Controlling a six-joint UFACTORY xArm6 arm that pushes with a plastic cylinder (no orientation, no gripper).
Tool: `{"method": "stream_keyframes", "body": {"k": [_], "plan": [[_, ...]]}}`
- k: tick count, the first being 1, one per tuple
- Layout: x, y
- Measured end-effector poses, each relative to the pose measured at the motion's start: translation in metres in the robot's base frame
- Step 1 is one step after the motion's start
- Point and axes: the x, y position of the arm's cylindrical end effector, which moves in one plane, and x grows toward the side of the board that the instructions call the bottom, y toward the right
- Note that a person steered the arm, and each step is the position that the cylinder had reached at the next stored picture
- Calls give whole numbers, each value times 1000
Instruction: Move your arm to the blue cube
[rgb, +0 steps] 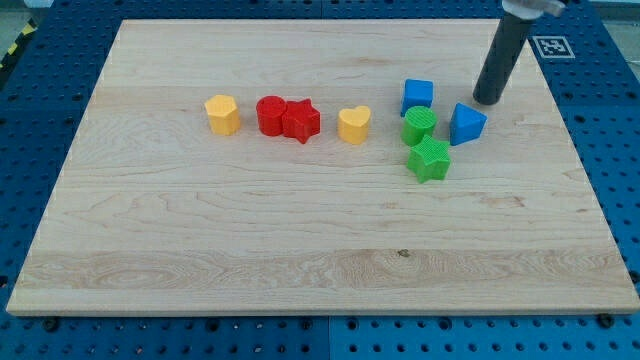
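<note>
The blue cube (418, 95) sits on the wooden board at the upper right of the middle. My tip (487, 101) is to the cube's right, a short gap away, not touching it. A second blue block (466, 124), wedge-like, lies just below and left of my tip. A green cylinder (419, 125) sits directly below the blue cube, and a green star (430, 159) lies below that.
A yellow heart (353, 124), a red star (302, 121), a red cylinder (270, 114) and a yellow hexagonal block (223, 114) form a row to the view's left. The board (300, 250) lies on a blue perforated table. A marker tag (551, 46) sits at the top right.
</note>
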Motion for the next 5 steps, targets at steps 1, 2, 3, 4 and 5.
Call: {"method": "stream_keyframes", "body": {"k": [1, 2, 3, 4, 5], "plan": [[-19, -28], [-21, -84], [-18, -129], [4, -130], [7, -130]]}}
